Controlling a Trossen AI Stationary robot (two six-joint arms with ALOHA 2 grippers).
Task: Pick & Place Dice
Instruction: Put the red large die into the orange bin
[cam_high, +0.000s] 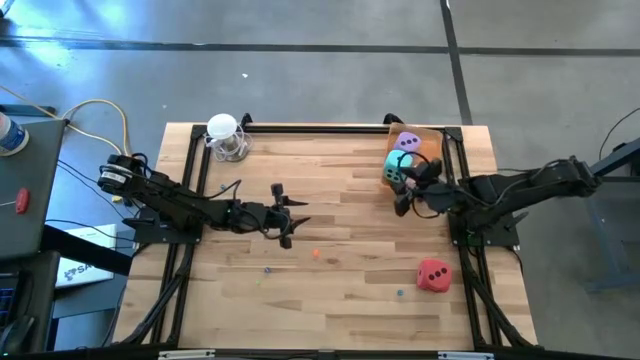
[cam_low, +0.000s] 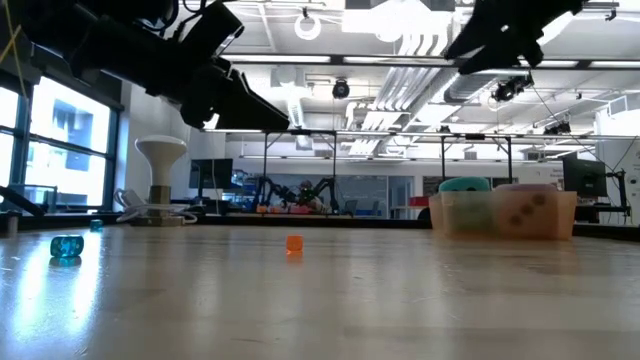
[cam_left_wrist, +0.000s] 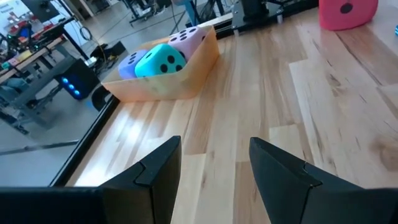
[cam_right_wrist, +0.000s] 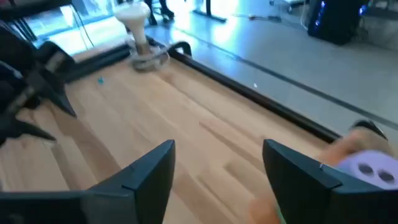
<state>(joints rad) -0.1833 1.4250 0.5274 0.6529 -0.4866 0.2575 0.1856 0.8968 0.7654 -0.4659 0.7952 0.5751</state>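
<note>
An orange see-through bin (cam_high: 432, 140) stands at the table's far right corner. In it lie a mint green die (cam_left_wrist: 160, 61), a purple die (cam_left_wrist: 129, 62) and a pink die (cam_left_wrist: 186, 37). A red die (cam_high: 433, 274) rests on the table near the right front. My right gripper (cam_high: 403, 192) hangs open above the table just in front of the bin, holding nothing. My left gripper (cam_high: 290, 215) is open over the table's middle left, pointing toward the right side, with nothing between its fingers (cam_left_wrist: 155, 171).
A white round-topped object (cam_high: 225, 135) stands at the far left corner. Small coloured beads lie scattered: an orange one (cam_high: 315, 254) mid-table, a blue one (cam_low: 67, 245) nearer the front. Black frame rails (cam_high: 320, 127) run along the table's edges. Bare wood lies between the arms.
</note>
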